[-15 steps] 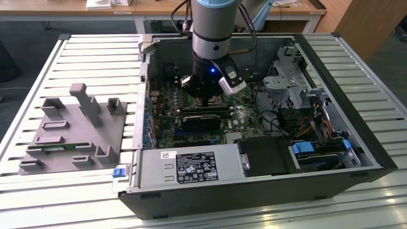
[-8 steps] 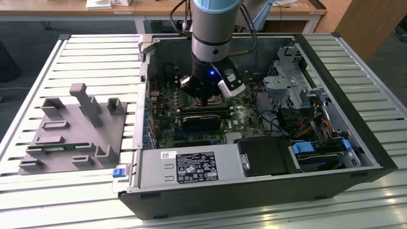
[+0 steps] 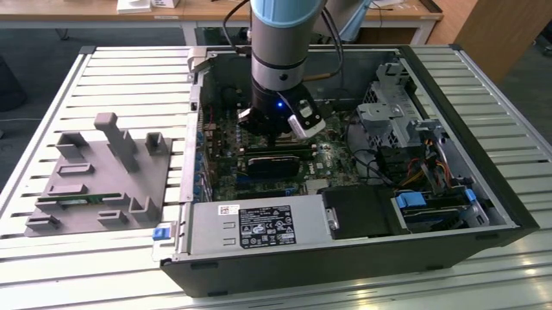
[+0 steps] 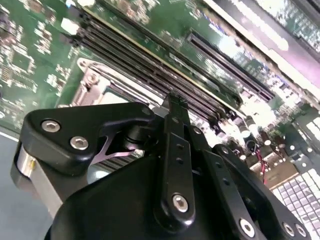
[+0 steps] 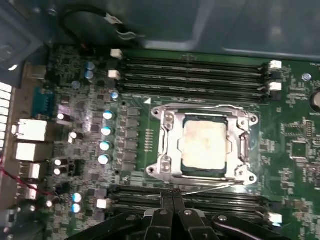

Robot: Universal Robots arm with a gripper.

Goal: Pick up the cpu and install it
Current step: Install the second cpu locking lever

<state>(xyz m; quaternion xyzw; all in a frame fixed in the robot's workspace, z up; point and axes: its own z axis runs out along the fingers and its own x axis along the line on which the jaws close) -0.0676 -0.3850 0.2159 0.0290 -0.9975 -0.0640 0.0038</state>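
The cpu (image 5: 205, 145), a square chip with a dull silver top, lies flat inside the metal-framed socket (image 5: 166, 142) of the green motherboard (image 5: 135, 165). In the first wrist view my gripper (image 5: 172, 194) stands just off one side of the socket, over the memory slots. Its two black fingers are pressed together with nothing between them. A thin wire lever (image 5: 212, 186) runs along the socket edge close to the fingertips. In the exterior view the gripper (image 3: 278, 134) reaches down into the open computer case above the board. The second wrist view shows the gripper (image 4: 175, 100) from the side, with a corner of the socket (image 4: 92, 80) behind it.
The black computer case (image 3: 345, 258) lies open on a slatted white table. Drive cages and cables (image 3: 405, 148) fill the exterior view's right side of the case. A grey tray (image 3: 95, 187) holding a green memory stick (image 3: 74, 201) sits at the exterior view's left. Rows of memory slots (image 5: 195, 75) flank the socket.
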